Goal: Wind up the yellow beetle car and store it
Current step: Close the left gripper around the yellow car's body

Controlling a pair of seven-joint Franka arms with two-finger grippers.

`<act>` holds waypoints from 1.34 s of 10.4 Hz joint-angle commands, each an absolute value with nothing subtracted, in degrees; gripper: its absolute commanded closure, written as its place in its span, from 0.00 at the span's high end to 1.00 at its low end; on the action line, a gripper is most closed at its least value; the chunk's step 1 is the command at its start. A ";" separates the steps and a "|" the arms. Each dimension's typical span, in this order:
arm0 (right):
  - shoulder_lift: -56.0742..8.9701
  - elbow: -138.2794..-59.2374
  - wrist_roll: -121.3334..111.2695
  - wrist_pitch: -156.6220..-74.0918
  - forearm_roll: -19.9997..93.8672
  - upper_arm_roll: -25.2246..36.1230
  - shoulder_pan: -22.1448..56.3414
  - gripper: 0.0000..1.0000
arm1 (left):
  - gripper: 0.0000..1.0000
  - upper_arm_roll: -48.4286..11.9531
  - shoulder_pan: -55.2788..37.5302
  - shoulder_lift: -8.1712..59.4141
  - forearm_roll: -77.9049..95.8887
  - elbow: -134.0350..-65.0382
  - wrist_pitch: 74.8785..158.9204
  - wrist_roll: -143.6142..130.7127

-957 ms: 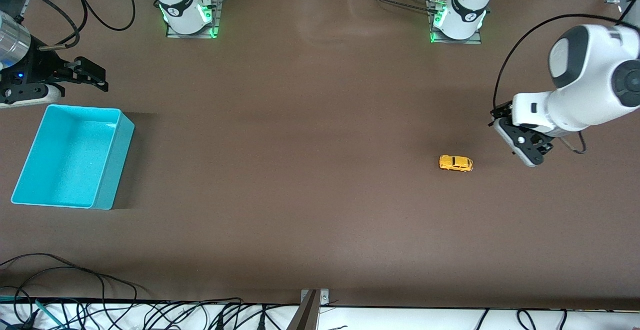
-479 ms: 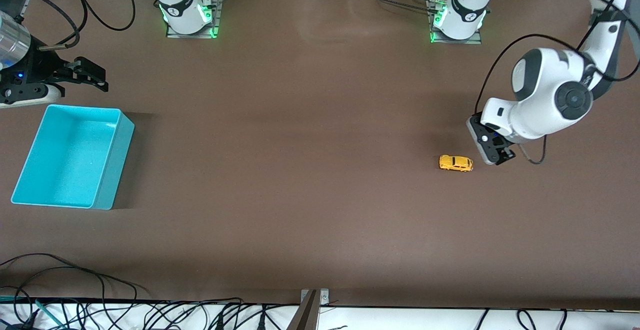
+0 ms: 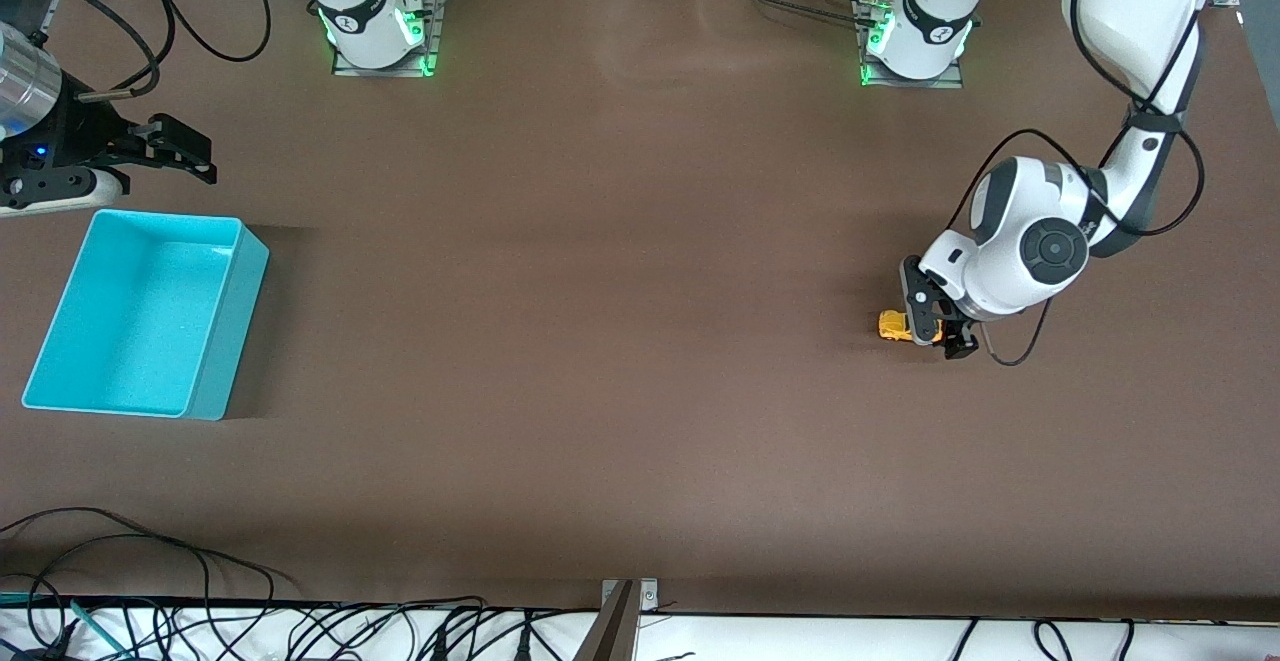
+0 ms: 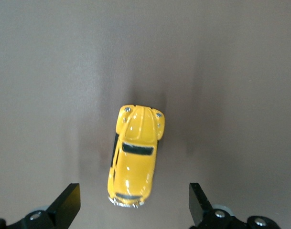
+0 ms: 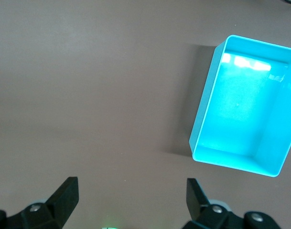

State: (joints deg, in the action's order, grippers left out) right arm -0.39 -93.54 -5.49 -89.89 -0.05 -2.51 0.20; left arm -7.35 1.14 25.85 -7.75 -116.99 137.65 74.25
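Two open grippers here, nothing held in either one. The left gripper (image 3: 938, 326) is low over the yellow beetle car (image 3: 893, 326), its fingertips (image 4: 69, 204) spread wide with the car sitting between them in the left wrist view. The car (image 4: 134, 156) stands on its wheels on the bare table (image 3: 620, 341), toward the left arm's end, well apart from the turquoise bin (image 3: 228, 311).

What matters for the grab: the car's long axis runs along the table's length, and in the left wrist view that axis points away from the camera, square across the line between the two fingers. So closing should pinch the car across its narrow sides, I'd say. The car looks about centred between the fingers.

The left arm reaches out from its base with the wrist bent down, hand pointing at the table. The right gripper (image 3: 180, 151) waits at the right arm's end, above the table just beside the bin (image 5: 202, 119), jaws wide.
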 commanded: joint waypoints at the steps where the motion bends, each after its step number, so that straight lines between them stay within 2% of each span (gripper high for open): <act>1: -0.35 -92.99 -5.98 -89.82 0.70 -2.46 0.26 1.00 | 1.00 -7.56 1.58 27.95 -9.14 -116.63 140.00 78.21; 4: -0.35 -92.99 -5.98 -89.74 0.70 -2.46 0.26 1.00 | 1.00 -8.09 1.76 29.70 -9.14 -117.86 144.66 78.40; 5: -0.35 -92.99 -5.98 -89.82 0.70 -2.46 0.26 1.00 | 0.95 -8.09 1.84 29.53 -9.14 -117.86 144.58 78.57; 7: -0.26 -92.99 -5.98 -89.74 0.70 -2.46 0.26 1.00 | 0.64 -8.17 2.11 29.18 -9.05 -117.77 144.49 81.02; 9: -0.26 -93.08 -5.98 -89.74 0.79 -2.46 0.26 1.00 | 0.43 -8.26 2.28 28.31 -8.88 -117.86 143.70 81.12; 10: -0.26 -93.08 -5.98 -89.74 0.70 -2.46 0.26 1.00 | 0.25 -8.35 2.20 27.95 -8.44 -117.77 142.48 81.12; 11: -0.26 -93.08 -5.98 -89.74 0.70 -2.46 0.26 1.00 | 0.16 -8.44 2.20 27.86 -8.35 -117.77 142.12 81.12; 12: -0.26 -93.08 -5.98 -89.74 0.70 -2.46 0.26 1.00 | 0.13 -8.44 2.28 27.86 -8.26 -117.77 142.12 81.04; 14: -0.09 -92.99 -5.98 -89.74 0.70 -2.46 0.26 1.00 | 0.13 -8.44 2.29 27.95 -8.00 -117.77 142.03 81.04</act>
